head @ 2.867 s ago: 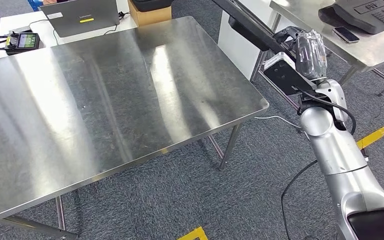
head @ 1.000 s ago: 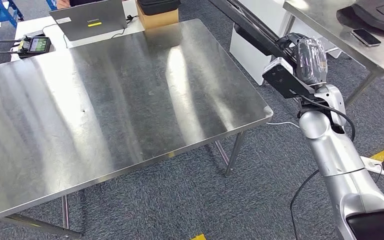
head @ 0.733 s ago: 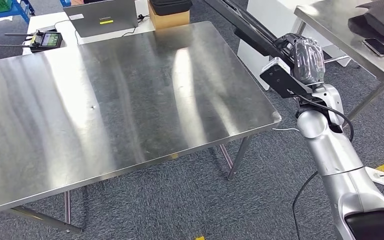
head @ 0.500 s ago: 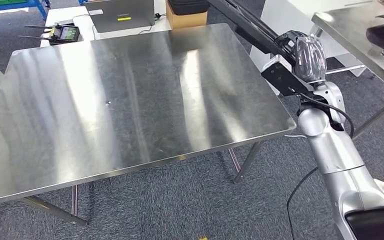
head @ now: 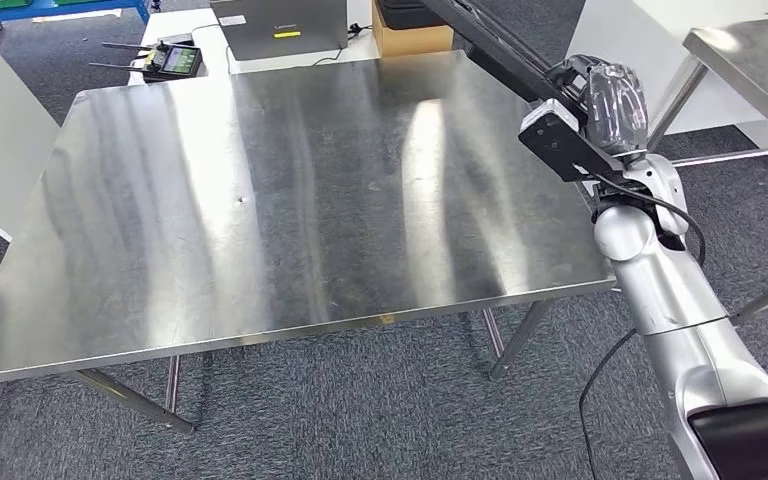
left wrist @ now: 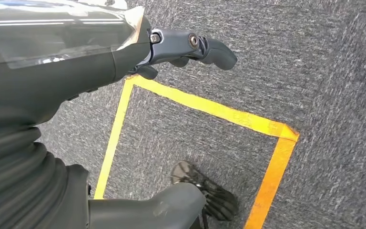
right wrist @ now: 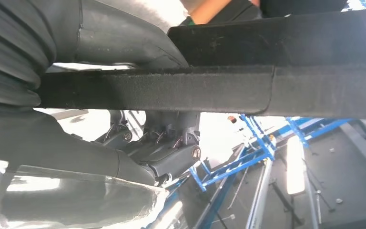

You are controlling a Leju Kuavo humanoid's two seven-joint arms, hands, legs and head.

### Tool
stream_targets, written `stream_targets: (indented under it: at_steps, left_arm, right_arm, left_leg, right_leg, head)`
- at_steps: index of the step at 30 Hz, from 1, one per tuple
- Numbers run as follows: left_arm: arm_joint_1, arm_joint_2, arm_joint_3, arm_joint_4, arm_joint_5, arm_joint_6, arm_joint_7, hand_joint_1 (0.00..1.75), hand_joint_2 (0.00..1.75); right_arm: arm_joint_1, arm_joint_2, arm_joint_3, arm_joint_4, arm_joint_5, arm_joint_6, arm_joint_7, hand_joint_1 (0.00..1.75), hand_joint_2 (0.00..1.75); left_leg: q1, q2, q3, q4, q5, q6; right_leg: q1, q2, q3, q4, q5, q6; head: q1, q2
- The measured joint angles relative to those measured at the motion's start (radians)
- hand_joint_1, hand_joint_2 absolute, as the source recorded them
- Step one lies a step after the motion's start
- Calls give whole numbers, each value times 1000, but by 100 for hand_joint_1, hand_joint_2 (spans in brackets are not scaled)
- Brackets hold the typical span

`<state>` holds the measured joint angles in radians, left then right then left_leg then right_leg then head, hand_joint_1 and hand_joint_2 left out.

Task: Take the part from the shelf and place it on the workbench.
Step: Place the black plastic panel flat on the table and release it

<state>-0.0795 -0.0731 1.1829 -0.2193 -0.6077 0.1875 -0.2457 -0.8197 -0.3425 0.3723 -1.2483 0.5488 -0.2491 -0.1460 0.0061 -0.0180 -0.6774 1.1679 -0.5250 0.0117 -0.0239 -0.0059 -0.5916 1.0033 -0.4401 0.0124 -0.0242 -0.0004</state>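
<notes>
The head camera sits high on the robot and looks forward and down, over the steel workbench [head: 300,190] and the grey carpet around it. The right arm comes in from below at the right side. The right wrist camera is very close behind the right hand [right wrist: 162,143] and faces the long black part [right wrist: 219,86], which the head view also shows [head: 490,40]. The left wrist camera looks down past the left hand [left wrist: 181,47] at the carpet with yellow tape [left wrist: 219,110].

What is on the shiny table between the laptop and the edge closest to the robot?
Nothing stands there. In the head view the workbench is bare steel from the laptop down to its near edge, showing only reflections. The long black part is in the right hand.
</notes>
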Motion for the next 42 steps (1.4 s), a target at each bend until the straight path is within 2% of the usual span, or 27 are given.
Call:
stream_targets:
  at_steps: [2, 3, 4, 6, 7, 9, 11, 12, 14, 16, 17, 18, 20, 22, 25, 27, 28, 29, 31, 32, 33, 34, 35, 37, 38, 39, 42]
  left_arm:
    - [0, 0, 0, 1, 0, 0, 0, 0, 175]
    - [1, 0, 0, 1, 0, 0, 0, 0, 175]
    - [2, -1, 0, 2, 0, 0, 0, 0, 175]
    - [1, 0, 1, 2, 0, 0, 0, 0, 175]
    - [0, 1, 1, 2, 0, 0, 0, 0, 175]
    - [-1, 3, 1, 2, 0, 0, 0, 0, 175]
    - [-2, 3, 2, 2, 0, 1, 0, 0, 175]
    - [-1, 3, 2, 2, 0, 1, 0, 0, 175]
    - [-2, 2, 4, 2, 0, 1, 0, 0, 175]
    - [-3, 2, 5, 2, 0, 1, 0, 0, 175]
    - [-4, 2, 5, 2, 0, 1, 0, 0, 175]
    - [-4, 2, 5, 2, 0, 1, 0, 0, 175]
    - [-3, 1, 5, 3, 0, 0, 0, 0, 175]
    - [-4, 1, 5, 3, 0, 0, 0, 0, 175]
    - [-4, 1, 5, 3, 0, 0, 0, 0, 175]
    - [-3, 1, 5, 3, 0, 0, 0, 0, 175]
    - [-2, 1, 6, 4, 0, 0, 0, 0, 175]
    - [0, 1, 7, 4, -1, 1, 0, 0, 175]
    - [1, 3, 11, 5, -1, 1, 0, 0, 175]
    - [1, 3, 12, 5, -1, 1, 0, 0, 175]
    - [1, 3, 13, 6, -1, 1, 0, 0, 175]
    - [1, 2, 14, 6, -1, 1, 0, 0, 175]
    - [2, 2, 14, 6, -1, 1, 0, 0, 175]
    - [1, 3, 14, 6, -1, 1, 0, 0, 175]
    - [0, 4, 14, 6, -1, 1, 0, 0, 175]
    - [-1, 4, 14, 6, -1, 1, 0, 0, 175]
    - [-1, 5, 14, 6, -2, 1, 0, 0, 175]
  right_arm:
    - [0, 0, 1, 4, -1, 0, 0, 175, 175]
    - [0, 0, 2, 6, -1, 0, 0, 175, 175]
    - [0, 0, 2, 7, -1, 0, 0, 175, 175]
    - [0, 0, 3, 7, -1, 0, 0, 175, 175]
    - [-2, 0, 3, 7, -1, 0, 0, 175, 175]
    - [-4, -2, 3, 8, -1, 0, 0, 175, 175]
    - [-6, -2, 4, 8, -1, 0, 0, 175, 175]
    - [-6, -2, 4, 8, -1, 0, 0, 175, 175]
    - [-6, -5, 4, 8, -2, 0, -1, 175, 175]
    - [-6, -10, 4, 10, -2, 0, -2, 175, 175]
    - [-4, -11, 4, 12, -2, 0, -2, 175, 175]
    - [-2, -12, 5, 13, -2, 0, -2, 175, 175]
    - [0, -13, 5, 15, -2, 0, -2, 175, 175]
    - [0, -13, 5, 15, -2, 0, -2, 175, 175]
    - [0, -13, 5, 15, -2, 0, -2, 175, 175]
    - [-1, -14, 5, 15, -2, 0, -2, 175, 175]
    - [-2, -13, 6, 15, -2, 0, -2, 175, 175]
    - [-3, -12, 6, 15, -2, 0, -2, 175, 175]
    - [-4, -8, 8, 16, -2, 0, -2, 175, 175]
    - [-4, -8, 8, 16, -3, 0, -2, 175, 175]
    - [-3, -8, 8, 16, -3, 0, -2, 175, 175]
    - [-3, -8, 9, 17, -3, 0, -2, 175, 175]
    - [-3, -8, 9, 17, -3, 0, -2, 175, 175]
    - [-4, -7, 9, 17, -3, 0, -2, 175, 175]
    - [-6, -7, 9, 17, -3, 0, -2, 175, 175]
    - [-7, -7, 9, 17, -3, 0, -2, 175, 175]
    - [-8, -7, 9, 17, -3, 0, -2, 175, 175]
  left_leg:
    - [5, 12, -65, 114, -36, -5]
    - [6, 14, -76, 126, -29, -5]
    - [6, 16, -66, 97, -3, -3]
    - [2, 38, -1, -39, 66, 10]
    - [-2, 51, 29, -98, 87, 17]
    - [-10, 62, 52, -149, 96, 27]
    - [-10, 44, 53, -156, 100, 35]
    - [-8, 35, 57, -163, 104, 41]
    - [-2, 20, 68, -177, 113, 52]
    - [-1, 3, 69, -178, 115, 55]
    - [-1, -8, 69, -178, 115, 55]
    - [0, -19, 69, -178, 114, 55]
    - [0, -38, 71, -176, 113, 53]
    - [1, -47, 72, -175, 113, 52]
    - [1, -48, 72, -175, 112, 52]
    - [1, -59, 70, -169, 109, 46]
    - [1, -63, 64, -161, 103, 36]
    - [1, -50, 43, -119, 79, 23]
    - [4, -9, -29, 18, 10, 2]
    - [6, 11, -68, 94, -23, -3]
    - [6, 14, -88, 129, -28, -4]
    - [7, 15, -88, 123, -14, -2]
    - [6, 18, -66, 77, 16, 2]
    - [0, 40, 8, -68, 79, 17]
    - [-5, 51, 34, -119, 96, 25]
    - [-9, 57, 47, -146, 101, 31]
    - [-12, 38, 51, -158, 104, 43]
  right_leg:
    - [4, -17, 4, 0, -5, -6]
    - [5, -24, 6, 0, -6, -8]
    - [6, -32, 8, 0, -8, -9]
    - [10, -45, 16, 0, -12, -9]
    - [14, -52, 18, 0, -15, -6]
    - [21, -66, 20, 0, -20, 1]
    - [26, -79, 21, -3, -24, 9]
    - [26, -75, 20, 4, -30, 11]
    - [26, -42, -8, 70, -65, 10]
    - [20, -7, -76, 212, -120, 4]
    - [19, -1, -110, 273, -139, 6]
    - [17, 1, -129, 302, -143, 12]
    - [12, 3, -111, 250, -107, 30]
    - [9, 4, -83, 188, -77, 40]
    - [9, 5, -77, 177, -73, 41]
    - [5, 18, -41, 101, -44, 44]
    - [2, 20, -20, 58, -28, 36]
    - [-1, 19, 1, 17, -14, 25]
    - [0, -3, 11, 2, -11, -1]
    - [3, -13, 13, 2, -13, -5]
    - [5, -21, 13, 3, -15, -7]
    - [6, -28, 14, 3, -16, -8]
    - [8, -36, 17, 2, -18, -9]
    - [15, -50, 24, 1, -23, -9]
    - [18, -57, 26, 0, -25, -7]
    - [20, -64, 28, -1, -27, -4]
    - [23, -78, 31, -3, -32, 10]
  head:
    - [0, 0]
    - [0, 0]
    - [0, 0]
    - [0, 0]
    - [0, 0]
    - [2, 0]
    - [2, 0]
    - [3, 0]
    - [5, 0]
    - [8, 0]
    - [10, 0]
    - [11, 0]
    - [11, 0]
    - [11, 0]
    - [11, 0]
    - [11, 0]
    - [11, 0]
    - [9, 0]
    - [4, 0]
    - [1, 0]
    - [1, 0]
    - [1, 0]
    - [1, 0]
    - [2, 0]
    - [2, 0]
    - [3, 0]
    - [3, 0]
